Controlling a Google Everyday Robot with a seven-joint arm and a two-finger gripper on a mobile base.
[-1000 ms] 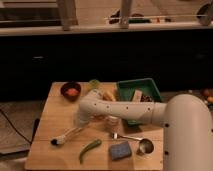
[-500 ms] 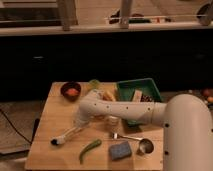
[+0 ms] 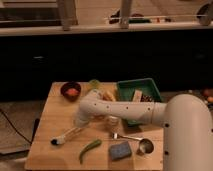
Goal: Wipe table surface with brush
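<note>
The table surface (image 3: 50, 115) is a light tan wooden top that fills the lower middle of the camera view. The brush (image 3: 66, 136) has a slim white handle and lies at a slant, with its dark bristled tip (image 3: 54, 142) down on the wood near the front left. The upper end of the handle runs into my gripper (image 3: 80, 124), which is shut on it. The gripper sits at the end of the white arm (image 3: 125, 111), which reaches in from the right, low over the table.
A green pepper (image 3: 90, 149), a blue-grey sponge (image 3: 120, 150) and a metal spoon (image 3: 131, 137) beside a small metal cup (image 3: 145, 147) lie along the front. A green tray (image 3: 129, 89) stands at the back right. A red bowl (image 3: 71, 91) and a green cup (image 3: 95, 84) stand at the back.
</note>
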